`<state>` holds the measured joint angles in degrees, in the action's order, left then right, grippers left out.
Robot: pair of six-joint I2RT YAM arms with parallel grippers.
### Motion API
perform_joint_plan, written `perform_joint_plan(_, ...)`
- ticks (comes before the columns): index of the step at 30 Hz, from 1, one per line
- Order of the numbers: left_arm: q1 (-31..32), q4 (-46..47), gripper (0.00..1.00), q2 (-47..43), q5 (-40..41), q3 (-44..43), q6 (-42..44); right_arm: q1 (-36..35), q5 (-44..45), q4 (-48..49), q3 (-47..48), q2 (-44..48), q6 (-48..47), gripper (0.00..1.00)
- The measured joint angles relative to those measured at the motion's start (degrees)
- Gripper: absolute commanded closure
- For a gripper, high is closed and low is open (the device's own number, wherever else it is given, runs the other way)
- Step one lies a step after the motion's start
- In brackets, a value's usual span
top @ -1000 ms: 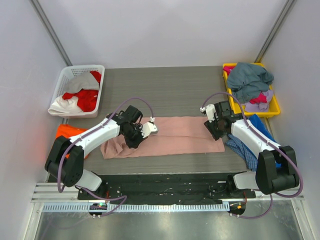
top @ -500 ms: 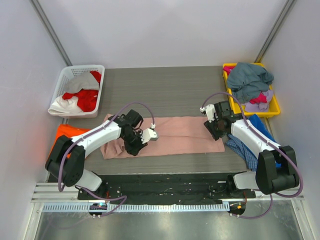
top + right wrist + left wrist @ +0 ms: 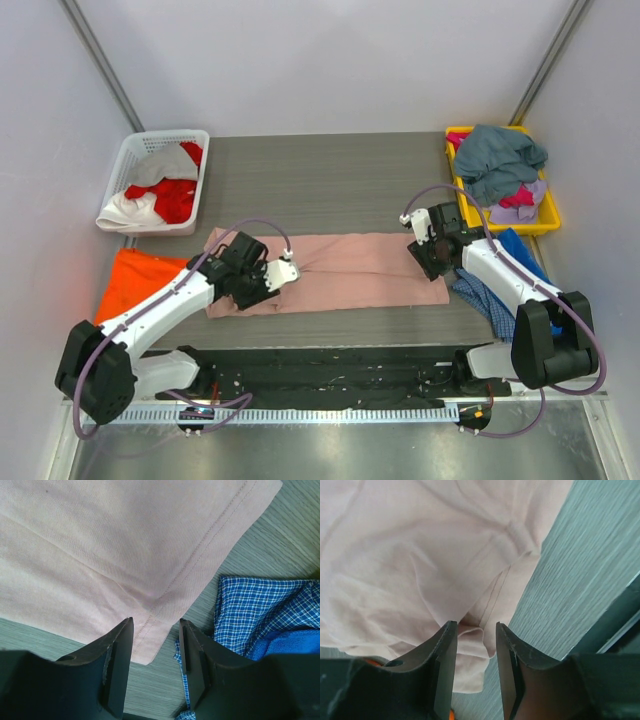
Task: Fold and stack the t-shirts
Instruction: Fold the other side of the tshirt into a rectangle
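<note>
I am looking at the pink t-shirt (image 3: 360,265), which is lying on the table (image 3: 340,180) as a long band, its long axis running from left to right between the two arms. The left gripper (image 3: 476,625) is hanging over the left end, where the cloth is bunching into loose folds. Its jaws are standing partly apart, and a small fold is showing between the tips, but I am judging that nothing is clamped. The right gripper (image 3: 156,622) is hovering over the right end, just at a corner of the hem. Its jaws are also parted and holding nothing, with a blue checked cloth (image 3: 260,605) lying just beside that corner. So each arm is having its own end directly below it. For the next fold, I am thinking the bunched left end is needing attention first, and the left arm is the nearer one.
</note>
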<state>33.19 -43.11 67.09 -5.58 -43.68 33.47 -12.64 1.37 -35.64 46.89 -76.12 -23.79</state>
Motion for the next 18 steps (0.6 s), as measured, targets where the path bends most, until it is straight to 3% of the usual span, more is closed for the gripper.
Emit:
perform_joint_plan(6, -2.67, 2.93, 0.53, -3.17, 5.51, 6.93, 0.11, 0.00, 0.02, 0.04, -0.28, 0.02, 0.00, 0.52)
perform_joint_plan(18, -4.02, 4.13, 0.53, -7.34, 7.06, 7.61, 0.04, 0.00, 0.00, 0.04, -1.27, 0.02, 0.02, 0.52)
